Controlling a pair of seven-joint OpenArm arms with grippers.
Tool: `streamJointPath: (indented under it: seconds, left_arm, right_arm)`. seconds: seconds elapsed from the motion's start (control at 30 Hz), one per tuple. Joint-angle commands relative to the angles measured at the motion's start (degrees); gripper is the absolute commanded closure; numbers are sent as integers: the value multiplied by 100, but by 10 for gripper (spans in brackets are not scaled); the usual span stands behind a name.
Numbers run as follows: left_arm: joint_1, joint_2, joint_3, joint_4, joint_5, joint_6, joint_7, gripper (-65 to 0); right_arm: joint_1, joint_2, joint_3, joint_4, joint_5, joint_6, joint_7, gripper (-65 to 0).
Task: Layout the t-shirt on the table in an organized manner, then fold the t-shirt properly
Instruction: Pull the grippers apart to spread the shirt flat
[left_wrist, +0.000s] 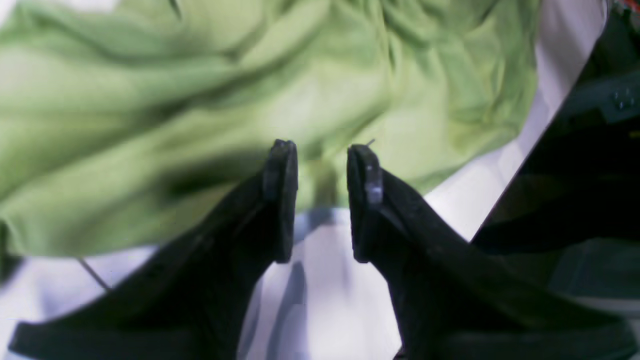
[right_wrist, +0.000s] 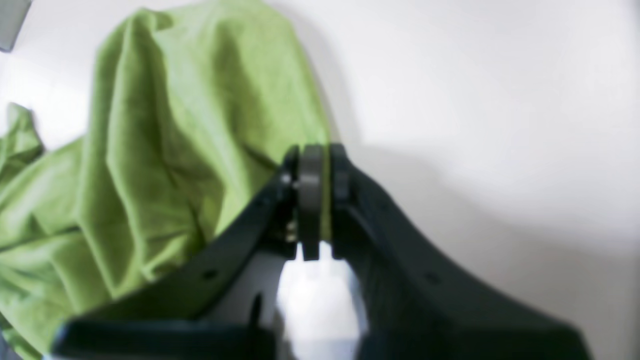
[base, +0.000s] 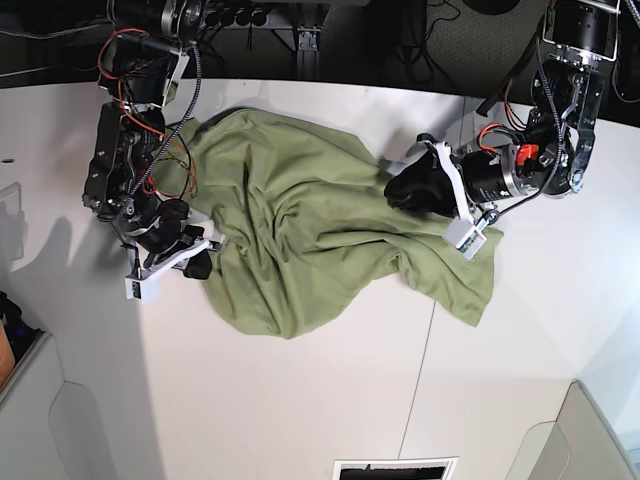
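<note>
Starting at the left of the base view, your right claw (base: 200, 262) sits at the t-shirt (base: 300, 230)'s near-left edge, and the wrist view shows why: its fingers (right_wrist: 310, 200) are pressed together with a thin sliver of green hem caught between them. That looks like a corner grip, good for pulling the cloth out flat.

The t-shirt itself lies in a crumpled heap across the middle of the counter (base: 300, 400), not yet laid out. It is soft, matte, olive-green fabric, thrown into long ridges and deep folds, with one lobe trailing toward the lower right. The counter under it is smooth, white and hard, crossed by a thin dark seam, so the cloth should slide readily when tugged.

On the right, your left claw (base: 400, 188) rests over the shirt's upper right side. Its two black, flat-faced fingers (left_wrist: 280, 200) stand spread, straddling the shirt's edge with nothing gripped. Judging by that, it is poised to take the opposite corner.
</note>
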Motion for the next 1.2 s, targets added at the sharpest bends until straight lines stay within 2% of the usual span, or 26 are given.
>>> streamJointPath:
  seconds: [0.0, 0.1, 0.2, 0.27, 0.37, 0.53, 0.73, 0.93, 0.97, 1.03, 1.07, 1.1, 1.17]
  left_arm:
    - [-46, -68, -33, 98, -11, -87, -107, -203]
    - [-48, -111, -33, 33, 354, -87, -275, -203]
    - [-87, -223, -33, -254, 638, -87, -651, -203]
    - [-225, -240, -33, -603, 828, -87, -691, -203]
    - [-612, -240, -33, -1309, 1075, -87, -693, -203]
    - [-1504, -262, -33, -2503, 1329, -87, -798, -203]
    - [-2546, -387, -33, -3713, 1812, -87, -1233, -203]
    - [-3180, -380, -33, -4026, 1740, -87, -1248, -203]
    - [-3224, -382, -33, -4026, 1709, -87, -1248, -203]
    - [-3287, -382, -33, -4026, 1622, -87, -1200, -203]
    - [-3305, -382, -33, -4024, 1526, -87, -1145, -203]
    - [-3305, -382, -33, -4024, 1403, -87, -1067, -203]
    - [-3300, -380, -33, -4022, 1071, -87, -813, -203]
  right_arm:
    - [125, 168, 4, 164, 42, 74, 81, 0]
    - [125, 452, 2, 334, 44, 74, -28, 0]
    - [125, 691, 4, 614, 46, 76, -433, 0]
    - [109, 826, 4, 870, 52, 74, -640, 0]
    - [111, 1049, 4, 1180, 68, 74, -855, 0]
    - [109, 1401, 15, 1290, 66, 70, -907, 0]
    - [114, 1499, 243, 1377, 68, 31, -946, 0]
    - [111, 1482, 345, 1377, 129, 37, -1054, 0]
    - [109, 1482, 345, 1377, 229, 37, -1150, -16]
    - [111, 1484, 345, 1377, 382, 33, -1300, -227]
    - [109, 1484, 345, 1377, 459, 33, -1338, -307]
    - [109, 1484, 348, 1379, 542, 35, -1353, -358]
    - [111, 1482, 348, 1397, 723, 35, -1351, -372]
